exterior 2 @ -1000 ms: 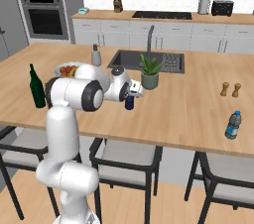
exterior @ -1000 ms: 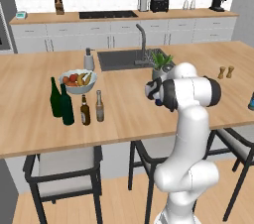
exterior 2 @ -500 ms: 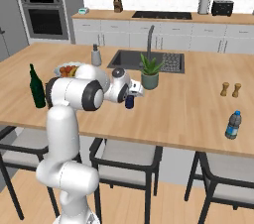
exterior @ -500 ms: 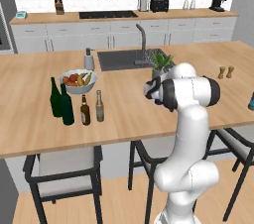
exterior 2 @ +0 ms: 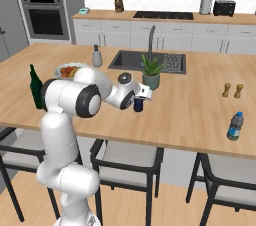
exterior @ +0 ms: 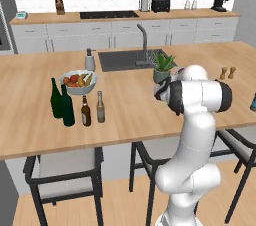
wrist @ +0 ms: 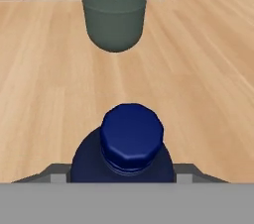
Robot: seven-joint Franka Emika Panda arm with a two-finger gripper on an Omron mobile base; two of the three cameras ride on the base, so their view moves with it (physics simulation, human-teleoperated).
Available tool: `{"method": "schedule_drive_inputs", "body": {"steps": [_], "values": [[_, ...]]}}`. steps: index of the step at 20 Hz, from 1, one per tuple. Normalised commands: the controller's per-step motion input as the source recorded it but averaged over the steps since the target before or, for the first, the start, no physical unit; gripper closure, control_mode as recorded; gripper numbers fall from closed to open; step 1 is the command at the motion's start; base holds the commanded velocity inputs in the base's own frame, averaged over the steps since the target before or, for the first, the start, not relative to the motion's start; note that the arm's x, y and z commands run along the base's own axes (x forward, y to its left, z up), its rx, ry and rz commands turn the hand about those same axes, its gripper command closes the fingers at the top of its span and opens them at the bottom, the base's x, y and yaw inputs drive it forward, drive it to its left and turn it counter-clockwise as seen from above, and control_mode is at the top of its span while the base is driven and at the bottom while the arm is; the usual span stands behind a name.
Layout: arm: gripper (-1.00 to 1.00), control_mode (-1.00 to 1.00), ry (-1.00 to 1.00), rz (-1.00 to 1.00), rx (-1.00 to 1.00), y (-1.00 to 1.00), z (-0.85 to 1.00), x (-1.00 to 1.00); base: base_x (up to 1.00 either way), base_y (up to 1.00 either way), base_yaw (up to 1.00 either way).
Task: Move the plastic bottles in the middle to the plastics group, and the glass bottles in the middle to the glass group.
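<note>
The plastic bottle (wrist: pixel 130 148) is squat, dark blue, with a faceted screw cap and rounded shoulders; it stands on the wood-grain counter (wrist: pixel 44 74) near a smooth grey-green plant pot (wrist: pixel 114 16). The gripper (exterior 2: pixel 138 102) is clamped around its body.

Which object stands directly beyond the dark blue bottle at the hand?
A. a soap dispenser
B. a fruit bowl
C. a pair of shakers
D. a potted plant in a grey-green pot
D: in the hand view, the potted plant stands on the counter just past the dark blue bottle.
</note>
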Motion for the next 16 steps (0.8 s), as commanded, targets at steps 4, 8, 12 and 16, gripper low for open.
{"method": "schedule_drive_inputs", "body": {"steps": [4,8,12,16], "values": [[1.00,-1.00,0.01,-0.24,0.00,-0.45,0.48,-0.40,0.00,0.00,0.00],[1.00,-1.00,0.05,-0.22,0.00,-0.46,0.49,-0.40,0.00,0.00,0.00],[1.00,-1.00,0.11,-0.23,0.00,-0.43,0.47,-0.42,0.00,0.00,0.00],[1.00,-1.00,0.03,-0.27,0.00,-0.44,0.27,-0.52,0.00,0.00,0.00]]}}
